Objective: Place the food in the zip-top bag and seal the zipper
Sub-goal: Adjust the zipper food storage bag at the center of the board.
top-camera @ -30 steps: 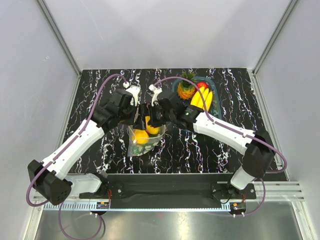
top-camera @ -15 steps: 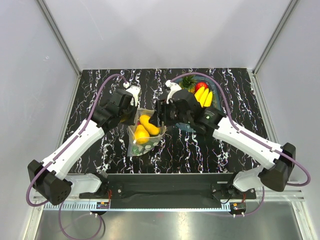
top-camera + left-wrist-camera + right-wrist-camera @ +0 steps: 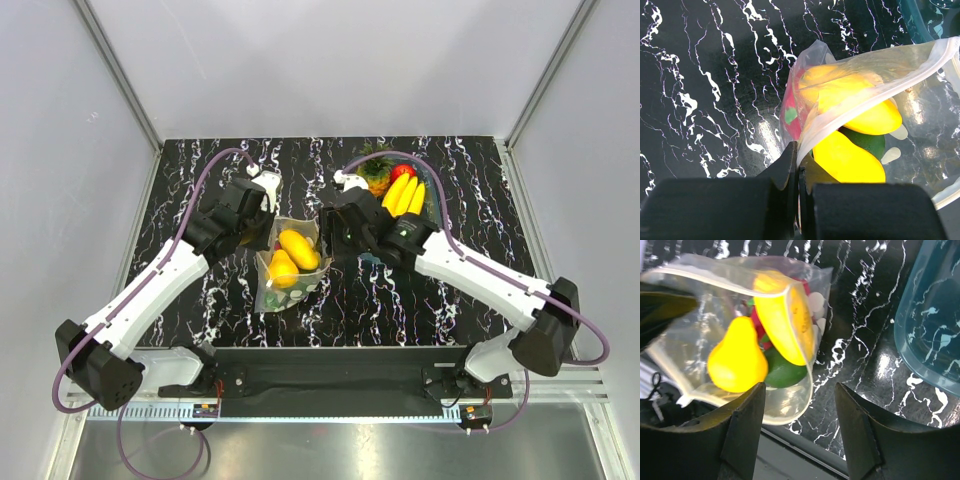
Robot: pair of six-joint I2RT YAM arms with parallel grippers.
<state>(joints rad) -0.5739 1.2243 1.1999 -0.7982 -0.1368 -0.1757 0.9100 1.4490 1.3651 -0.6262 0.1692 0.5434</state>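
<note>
The zip-top bag (image 3: 284, 268) lies mid-table with its mouth open toward the far side. Two yellow fruits (image 3: 298, 248) lie inside, over the pink-red dragon fruit (image 3: 792, 107) and a green piece (image 3: 785, 373). My left gripper (image 3: 266, 233) is shut on the bag's mouth edge at its left; the wrist view shows the film pinched between the jaws (image 3: 797, 161). The whitish zipper (image 3: 880, 80) runs along the raised lip, also seen in the right wrist view (image 3: 715, 275). My right gripper (image 3: 334, 236) is open and empty just right of the bag (image 3: 800, 395).
A teal oval basket (image 3: 433, 205) at the back right holds bananas (image 3: 405, 195), a pineapple (image 3: 376, 172) and a red fruit (image 3: 403, 170). Its rim shows in the right wrist view (image 3: 930, 330). Grey walls enclose the black marbled table.
My right gripper was over the bag's mouth with a yellow fruit; it has let go and drawn back right. The fruit now lies in the bag. My left gripper has kept its hold.
</note>
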